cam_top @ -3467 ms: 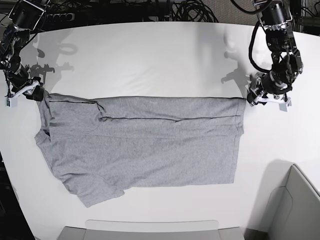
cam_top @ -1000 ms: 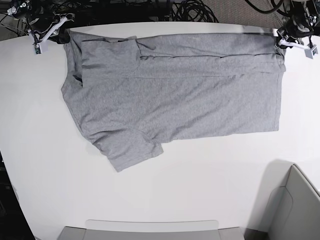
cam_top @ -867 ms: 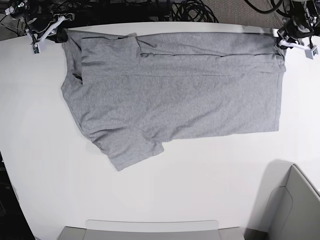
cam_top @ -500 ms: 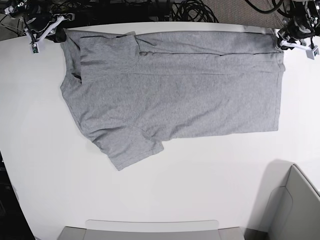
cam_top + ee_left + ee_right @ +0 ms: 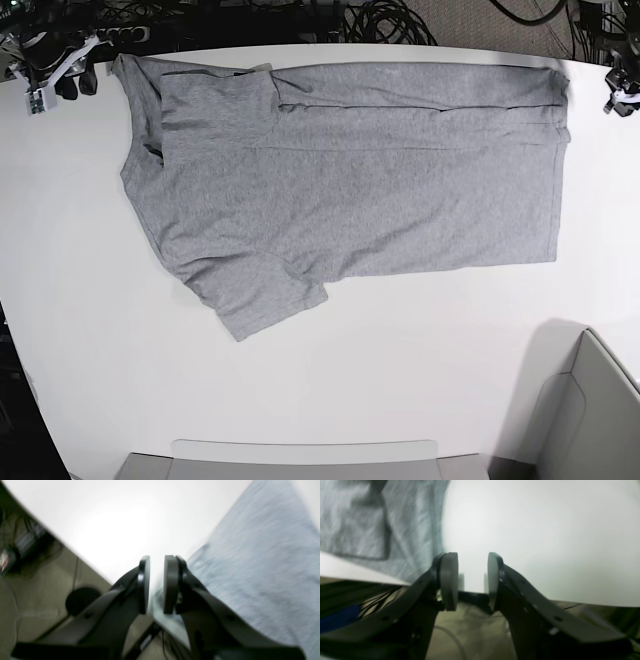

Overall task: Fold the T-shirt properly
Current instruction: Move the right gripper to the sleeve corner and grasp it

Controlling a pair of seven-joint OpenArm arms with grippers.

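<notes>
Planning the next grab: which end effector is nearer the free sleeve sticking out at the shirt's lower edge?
Right. The right end effector sits off the collar-end corner, on the sleeve side. The left end effector is off the hem corner of the T-shirt, farther away.

The T-shirt [image 5: 350, 180] is matt heathered grey cloth on a smooth white table [image 5: 400, 370].

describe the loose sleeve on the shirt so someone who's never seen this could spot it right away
Start at the white table and find the grey T-shirt spread along its far edge. Its sleeve is the flap jutting from the shirt's near left corner. Unlike the straight hems around it, it pokes out at an angle toward the camera.
</notes>
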